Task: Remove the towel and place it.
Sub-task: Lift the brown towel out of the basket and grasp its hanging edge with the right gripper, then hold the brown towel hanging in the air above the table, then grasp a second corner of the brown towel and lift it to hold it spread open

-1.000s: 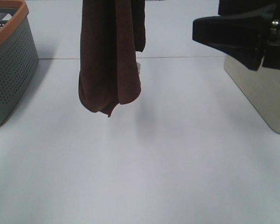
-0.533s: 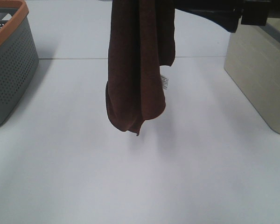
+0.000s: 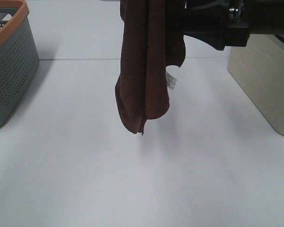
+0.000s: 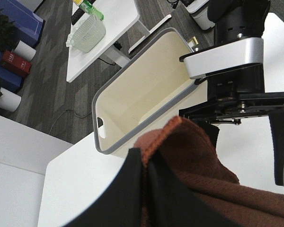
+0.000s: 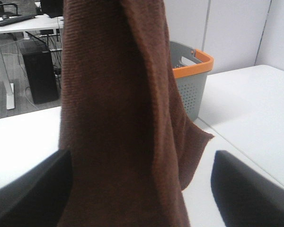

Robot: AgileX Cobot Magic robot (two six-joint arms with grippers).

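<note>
Towel is hanging bunched in mid-air above the white surface, between grey basket and beige bin, left gripper clenching its top edge, right gripper straddling it wide open, not gripping; removal looking done, placing not yet begun.

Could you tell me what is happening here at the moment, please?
The left pincer is shut on an edge of a reddish-brown towel, which hangs in folds above the white table. The right pincer is open, one finger on either side of the hanging cloth, not gripping it. A grey basket with an orange rim stands at the left, a cream bin at the right; the towel is in neither.
</note>
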